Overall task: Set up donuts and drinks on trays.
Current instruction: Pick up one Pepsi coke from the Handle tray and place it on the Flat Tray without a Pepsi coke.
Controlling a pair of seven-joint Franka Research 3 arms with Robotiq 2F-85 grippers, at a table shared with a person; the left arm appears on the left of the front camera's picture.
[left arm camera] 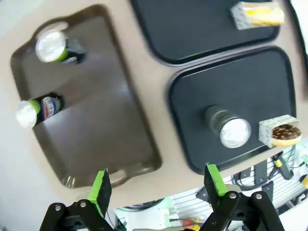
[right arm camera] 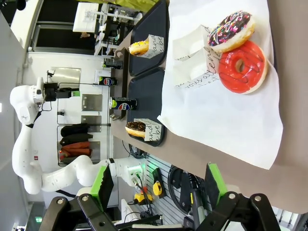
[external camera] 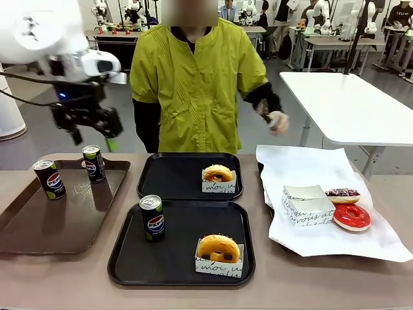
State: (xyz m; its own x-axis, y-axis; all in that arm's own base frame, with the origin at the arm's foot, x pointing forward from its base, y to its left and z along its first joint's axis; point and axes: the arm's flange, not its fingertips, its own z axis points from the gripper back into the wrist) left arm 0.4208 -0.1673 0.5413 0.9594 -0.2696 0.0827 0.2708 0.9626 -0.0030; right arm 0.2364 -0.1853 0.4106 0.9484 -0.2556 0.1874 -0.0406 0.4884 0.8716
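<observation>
**Table Load**

On the tan table (external camera: 64,278), a brown tray (external camera: 71,219) is set at the left edge. The near black tray (external camera: 181,252) and the far black tray (external camera: 171,177) are placed mid-table, one behind the other. A white paper sheet (external camera: 303,242) is spread toward the right edge.

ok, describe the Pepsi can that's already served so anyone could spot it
Find the black tray nearest the robot, mid-table. The can stands upright in its far-left corner. It alone sits on black; the other two cans stand on the brown tray.

Front looks across table (external camera: 77,281), left wrist overhead, right wrist rolled, trays (external camera: 181,255) shared
</observation>
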